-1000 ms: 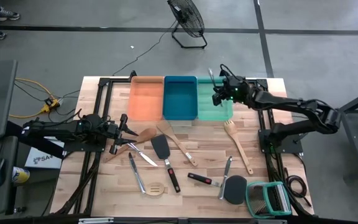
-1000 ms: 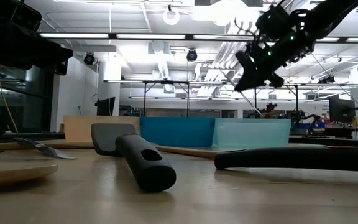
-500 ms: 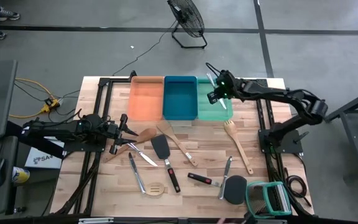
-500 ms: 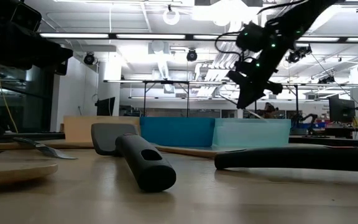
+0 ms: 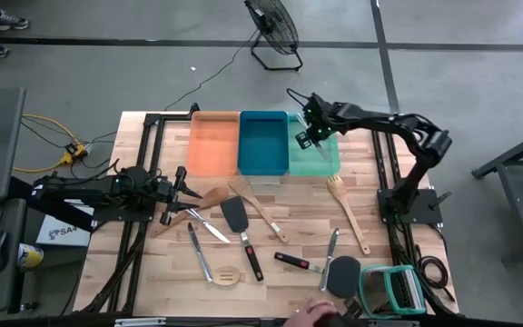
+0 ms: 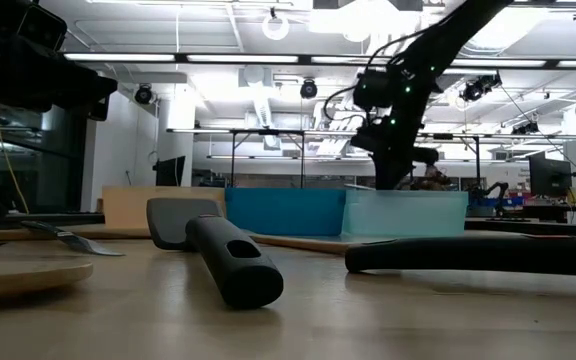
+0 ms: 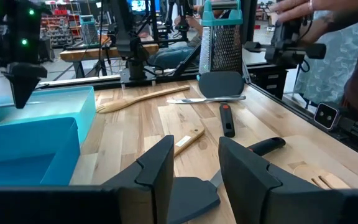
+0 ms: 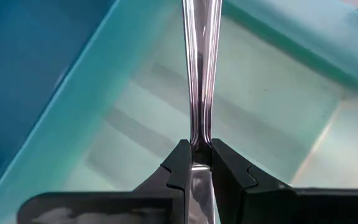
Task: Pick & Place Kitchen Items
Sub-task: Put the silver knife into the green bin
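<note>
Silver cutlery piece point(image 8: 202, 74) is clamped in the right gripper point(image 8: 196, 163), hanging over the teal tray point(image 8: 104, 118). Left gripper point(image 7: 194, 163) hangs well above the table, jaws apart.

Orange tray point(image 5: 214, 143), blue tray point(image 5: 262, 143), teal tray point(image 5: 325, 156), green-framed grater point(image 5: 389, 289).

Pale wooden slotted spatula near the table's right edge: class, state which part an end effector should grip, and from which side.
Grip the pale wooden slotted spatula at mid-handle, from straight above, fingers across the shaft. It lies flat and diagonal, and its slim handle is clear of other utensils; the broad head is probably too wide.
</note>
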Robot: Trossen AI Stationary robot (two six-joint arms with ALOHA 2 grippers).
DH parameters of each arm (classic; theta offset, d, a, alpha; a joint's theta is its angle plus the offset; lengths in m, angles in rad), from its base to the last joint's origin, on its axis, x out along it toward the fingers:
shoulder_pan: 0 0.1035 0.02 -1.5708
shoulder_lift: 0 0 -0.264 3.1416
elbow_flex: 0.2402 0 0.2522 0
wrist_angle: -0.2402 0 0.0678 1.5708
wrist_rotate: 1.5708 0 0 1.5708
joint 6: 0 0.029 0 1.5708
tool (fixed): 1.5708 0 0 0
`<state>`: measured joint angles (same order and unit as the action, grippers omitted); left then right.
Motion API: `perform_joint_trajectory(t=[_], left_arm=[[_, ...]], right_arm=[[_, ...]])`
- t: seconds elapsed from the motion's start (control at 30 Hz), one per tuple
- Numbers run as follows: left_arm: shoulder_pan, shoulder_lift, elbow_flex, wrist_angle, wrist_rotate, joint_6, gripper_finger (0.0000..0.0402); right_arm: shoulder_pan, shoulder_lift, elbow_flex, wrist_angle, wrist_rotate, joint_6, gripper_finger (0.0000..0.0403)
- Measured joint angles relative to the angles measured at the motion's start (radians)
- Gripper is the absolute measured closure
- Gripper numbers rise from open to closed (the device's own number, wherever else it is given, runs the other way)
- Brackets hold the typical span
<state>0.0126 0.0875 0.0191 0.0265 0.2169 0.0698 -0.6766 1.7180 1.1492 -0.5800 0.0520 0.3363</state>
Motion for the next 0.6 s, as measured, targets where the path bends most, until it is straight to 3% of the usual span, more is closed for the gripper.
perform_joint_trajectory(t=[0.6], left_arm=[[0.000, 0.000, 0.000, 0.000, 0.000, 0.000, 0.0277]], right_arm=[[-0.013, 0.123, 0.004, 0.018, -0.031, -0.019, 0.0370]])
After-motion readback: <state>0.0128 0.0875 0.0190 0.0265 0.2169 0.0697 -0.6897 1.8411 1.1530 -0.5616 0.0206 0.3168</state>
